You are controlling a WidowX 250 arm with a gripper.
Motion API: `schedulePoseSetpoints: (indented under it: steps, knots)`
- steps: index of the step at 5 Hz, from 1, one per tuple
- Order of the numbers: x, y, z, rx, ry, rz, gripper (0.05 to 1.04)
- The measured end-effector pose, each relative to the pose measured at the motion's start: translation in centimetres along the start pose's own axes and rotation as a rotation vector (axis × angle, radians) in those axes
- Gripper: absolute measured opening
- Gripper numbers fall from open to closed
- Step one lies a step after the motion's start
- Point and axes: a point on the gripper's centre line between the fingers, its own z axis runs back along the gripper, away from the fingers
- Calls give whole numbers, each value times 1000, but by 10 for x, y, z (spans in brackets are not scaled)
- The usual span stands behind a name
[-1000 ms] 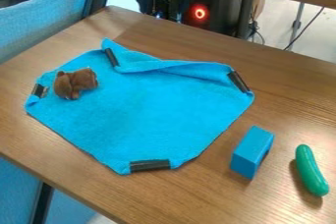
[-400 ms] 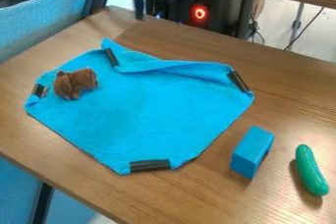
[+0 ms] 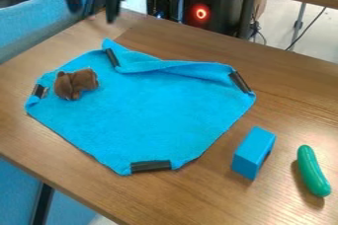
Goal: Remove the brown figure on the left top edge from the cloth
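Across most of the view: wooden table (image 3: 198, 189), cut off by the right and bottom edges.
Spread on the table: bright blue cloth (image 3: 158, 115), in the same place as in the earlier frames; its far side is folded over, hiding part of what lies beneath.
Upper left edge: blue fabric panel (image 3: 33, 19), cut off by the view and partly behind the arm.
Over the table's far left corner: black gripper (image 3: 92, 16), farther left than in both earlier frames, where it is in front of the dark machine (image 3: 214, 9) with the red ring light. It is blurred and the arm above is cut off at the top, but its two fingers stand well apart, with nothing held between them.
Right of the cloth: blue block (image 3: 252, 154), apart from it, unmoved; the dark opening on its right side is hard to make out.
On the cloth's left part: brown figure (image 3: 76, 84), just beside the left black strip (image 3: 39, 91), unmoved; its underside is hidden and its face hard to make out.
Near the right edge: green cucumber (image 3: 312, 170), on bare wood, unmoved.
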Motion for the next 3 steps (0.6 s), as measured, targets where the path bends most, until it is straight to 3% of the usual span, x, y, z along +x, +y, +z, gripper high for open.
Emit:
schedulePoseSetpoints:
  steps: [1,2,3]
  knots:
    - [-17,39,-8,1,-18,-184,1001]
    - [-44,36,-17,7,-55,-313,1001]
    - [-69,31,-43,43,-18,-371,1001]
